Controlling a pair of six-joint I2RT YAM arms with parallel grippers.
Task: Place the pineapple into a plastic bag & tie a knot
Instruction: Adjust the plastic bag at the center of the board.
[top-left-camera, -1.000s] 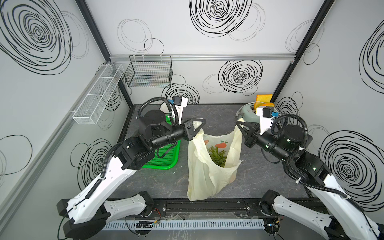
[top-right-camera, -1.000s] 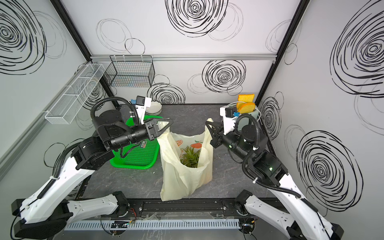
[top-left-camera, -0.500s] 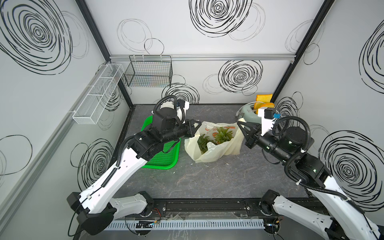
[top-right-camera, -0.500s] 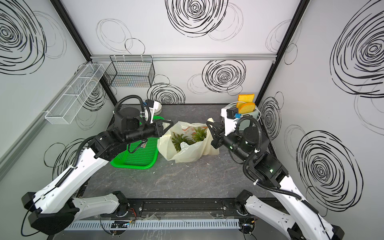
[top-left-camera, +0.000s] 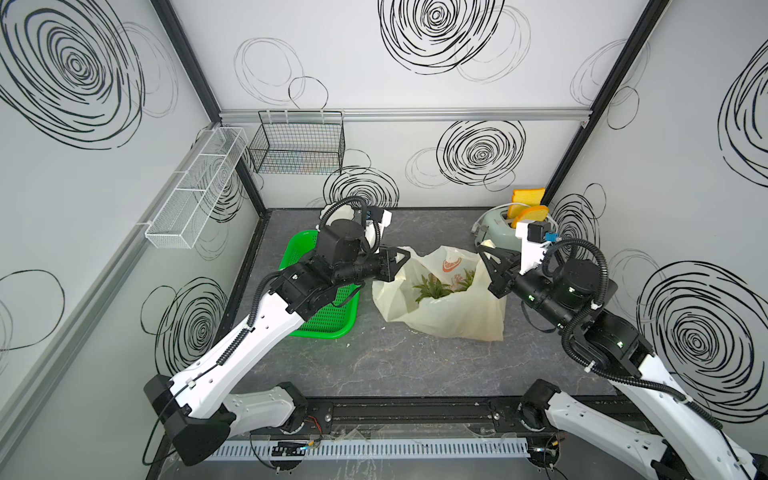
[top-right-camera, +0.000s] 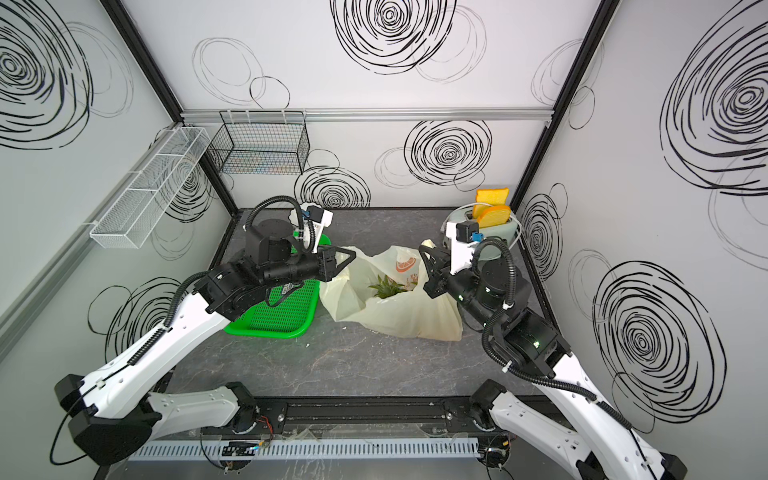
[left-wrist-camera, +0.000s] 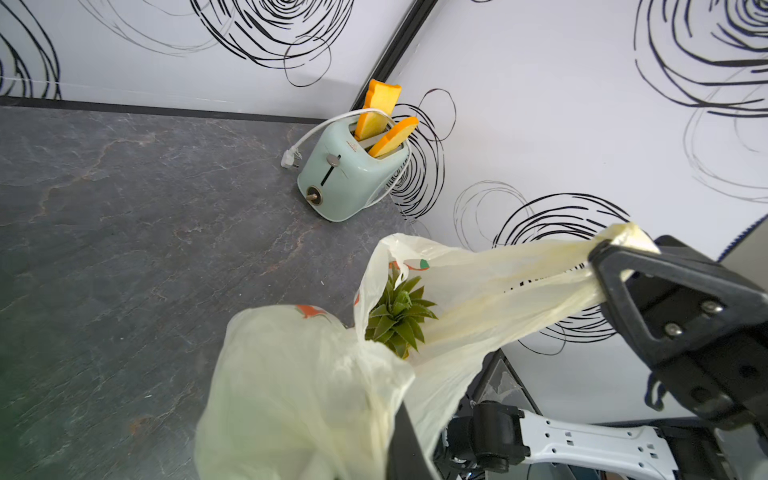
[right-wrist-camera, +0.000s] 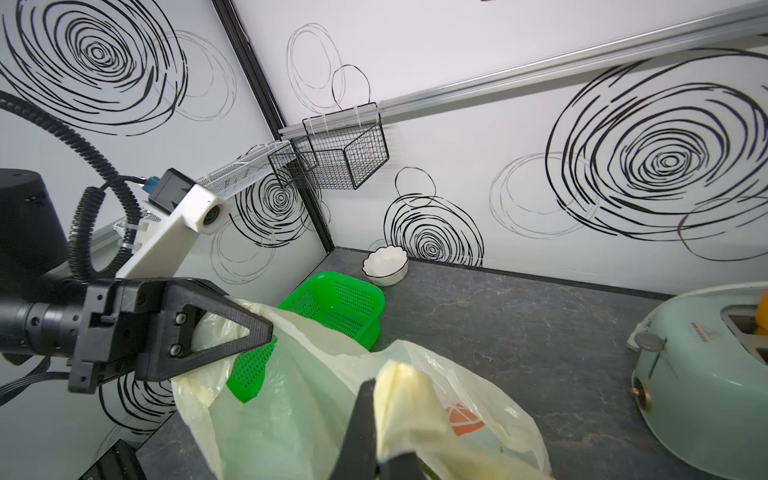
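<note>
Yellow plastic bag (pineapple inside) gripped by left claw and right claw.

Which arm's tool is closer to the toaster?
Right. The right tool holds a handle of the plastic bag just in front of the toaster. The left tool is at the bag's opposite side, beside the green basket, with the whole bag between it and the toaster.

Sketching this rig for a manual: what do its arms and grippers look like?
The left arm and right arm have white shells, black joints and ribbed black cable conduits. The left gripper and right gripper are black with triangular open-frame fingers.
</note>
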